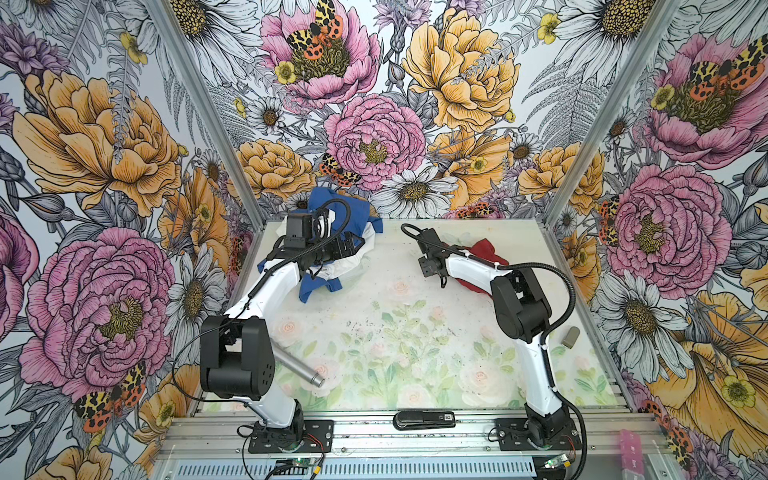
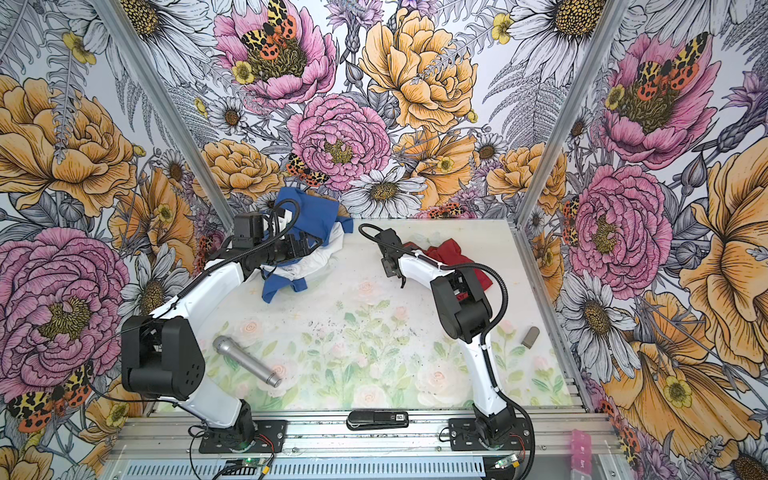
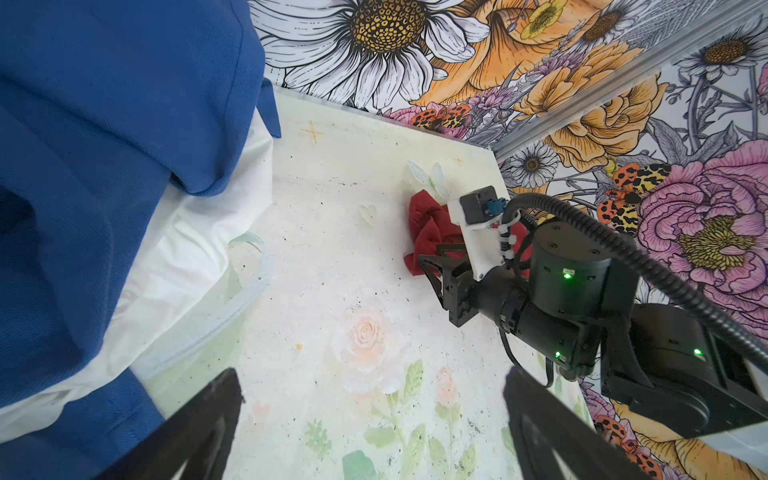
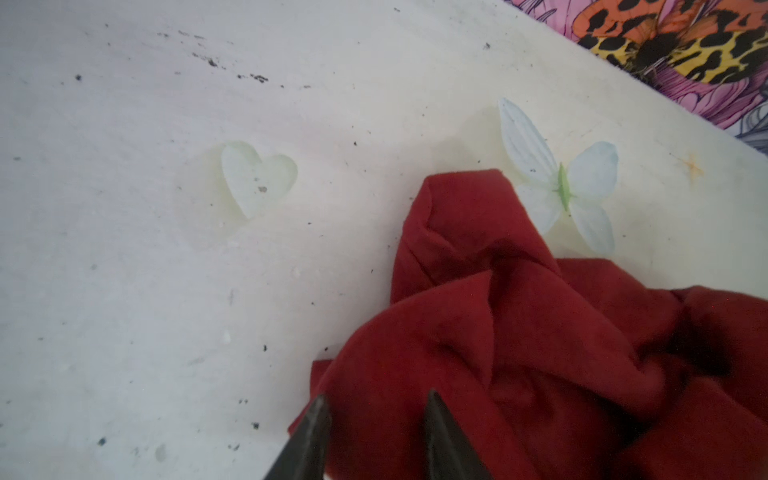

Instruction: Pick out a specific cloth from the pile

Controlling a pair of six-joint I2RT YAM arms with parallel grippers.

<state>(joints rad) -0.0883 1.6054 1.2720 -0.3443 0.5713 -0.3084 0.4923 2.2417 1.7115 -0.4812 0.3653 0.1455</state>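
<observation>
The pile [image 1: 328,210] [image 2: 309,212] is a rumpled heap of royal-blue and white garments at the back left of the table. In the left wrist view it fills the side as blue folds [image 3: 104,124] over white. My left gripper [image 1: 348,247] [image 2: 305,246] [image 3: 372,376] hovers at the pile's edge, open and empty. A red cloth [image 1: 484,249] [image 2: 446,253] [image 3: 428,224] [image 4: 540,332] lies apart at the back right. My right gripper [image 1: 443,281] [image 2: 401,282] [image 3: 424,259] [image 4: 376,397] is low at its near edge. Its jaws stand a narrow gap apart with red fabric between them; a pinch does not show.
A silver cylinder [image 1: 297,365] [image 2: 245,361] lies at the front left by the left arm's elbow. A small grey piece [image 1: 570,336] sits at the right edge. A black device [image 1: 424,419] rests on the front rail. Floral walls close in the back and sides.
</observation>
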